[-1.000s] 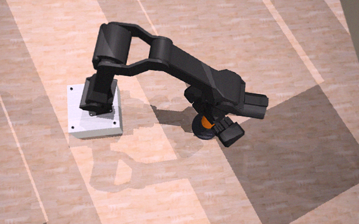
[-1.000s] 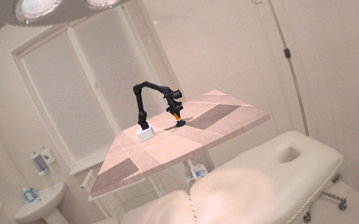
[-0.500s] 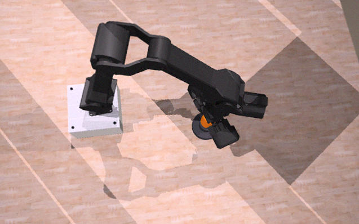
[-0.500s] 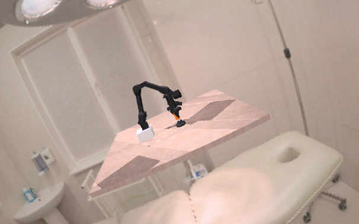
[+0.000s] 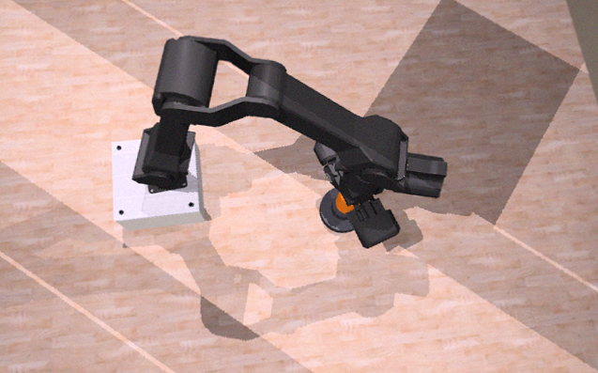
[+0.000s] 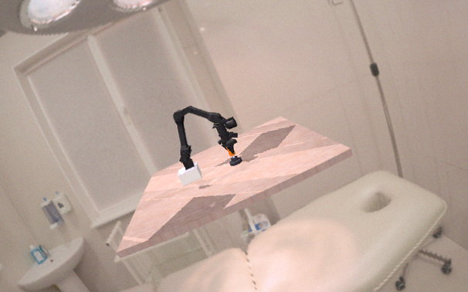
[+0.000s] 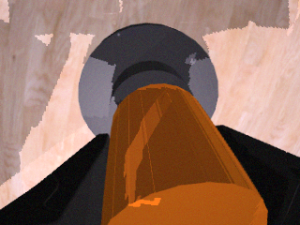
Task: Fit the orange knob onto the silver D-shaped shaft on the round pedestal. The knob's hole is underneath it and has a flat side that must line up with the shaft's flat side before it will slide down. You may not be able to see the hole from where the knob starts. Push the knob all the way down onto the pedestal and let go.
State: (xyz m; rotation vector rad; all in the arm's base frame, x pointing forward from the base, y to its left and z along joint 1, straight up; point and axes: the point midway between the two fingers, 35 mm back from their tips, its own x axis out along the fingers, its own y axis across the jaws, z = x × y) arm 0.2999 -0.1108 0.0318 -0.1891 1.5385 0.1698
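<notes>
- White square base block [image 5: 122, 172] [image 6: 190, 176]: nearest the table's back-left edge.
- Black parallel-jaw gripper [image 5: 347, 200] [image 6: 230, 149] [image 7: 161, 141]: part-open, clamped on the tall orange cylindrical knob [image 5: 344, 204] [image 6: 230, 153] [image 7: 171, 145], above the round dark pedestal [image 5: 328, 218] [image 6: 235, 161] [image 7: 145, 42]; seating unconfirmed.
- Knob: presumably light, stiff; grip opposite sides.
- Pale wood-grain table [image 5: 83, 278] [image 6: 291, 160] [image 7: 28, 70]: right corner overhangs cream padded couch [image 6: 328, 247].

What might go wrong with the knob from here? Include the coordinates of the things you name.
The gripper [image 5: 353, 204] [image 6: 230, 150] [image 7: 161, 141] grips the orange knob [image 5: 344, 203] [image 6: 230, 151] [image 7: 164, 136] above the round pedestal [image 5: 326, 213] [image 6: 235, 161] [image 7: 96, 89]. The knob hides the shaft from the wrist camera, so misaligned flats could go unnoticed. Pressing down then might jam it or make it slip between the fingers.
</notes>
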